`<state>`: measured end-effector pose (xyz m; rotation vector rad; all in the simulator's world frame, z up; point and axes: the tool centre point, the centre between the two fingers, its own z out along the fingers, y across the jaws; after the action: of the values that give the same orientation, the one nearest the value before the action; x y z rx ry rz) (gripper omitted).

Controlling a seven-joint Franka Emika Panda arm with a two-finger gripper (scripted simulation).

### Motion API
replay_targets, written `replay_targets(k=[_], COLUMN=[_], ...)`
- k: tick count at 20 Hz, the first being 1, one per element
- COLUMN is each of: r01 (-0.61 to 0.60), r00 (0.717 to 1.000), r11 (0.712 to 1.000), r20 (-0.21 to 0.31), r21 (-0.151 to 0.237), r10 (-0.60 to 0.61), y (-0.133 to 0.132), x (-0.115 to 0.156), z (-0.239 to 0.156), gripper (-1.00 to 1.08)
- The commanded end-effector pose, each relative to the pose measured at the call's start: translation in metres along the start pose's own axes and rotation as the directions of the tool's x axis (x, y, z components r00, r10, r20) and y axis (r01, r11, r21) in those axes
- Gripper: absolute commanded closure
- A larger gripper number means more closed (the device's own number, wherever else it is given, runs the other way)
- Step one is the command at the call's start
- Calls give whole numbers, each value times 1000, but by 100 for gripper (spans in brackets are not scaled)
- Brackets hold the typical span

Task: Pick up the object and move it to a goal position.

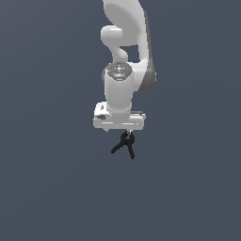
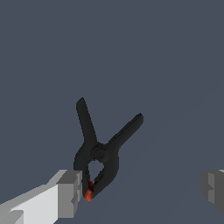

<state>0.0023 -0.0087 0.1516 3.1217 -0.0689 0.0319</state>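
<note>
The object (image 1: 124,145) is a small black clamp with two splayed legs. In the exterior view it sits just below my white gripper (image 1: 120,128). In the wrist view the clamp (image 2: 101,151) shows its red tip right beside one grey fingertip (image 2: 70,192). The other fingertip (image 2: 213,188) is far from it. My gripper (image 2: 141,190) is wide open, with the clamp's red end between the fingers, close to one side. Whether the clamp touches that finger, I cannot tell.
The white arm (image 1: 124,42) rises above the gripper toward the top of the exterior view. A plain dark grey-blue surface (image 1: 47,188) lies all around the clamp.
</note>
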Motion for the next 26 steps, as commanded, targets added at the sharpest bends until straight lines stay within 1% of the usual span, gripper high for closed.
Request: replay_targets(k=[1, 8, 13, 19, 26], r01=[-36, -162, -224, -260, -258], r00=[999, 987, 974, 965, 966], r11=[999, 987, 974, 966, 966], r20=[3, 15, 21, 25, 25], r21=[4, 12, 13, 12, 12], r10=[36, 162, 224, 259, 258], y=[-6, -26, -35, -40, -40], x=[-2, -11, -17, -21, -21], z=[12, 51, 70, 80, 86], gripper=[-92, -92, -92, -92, -92])
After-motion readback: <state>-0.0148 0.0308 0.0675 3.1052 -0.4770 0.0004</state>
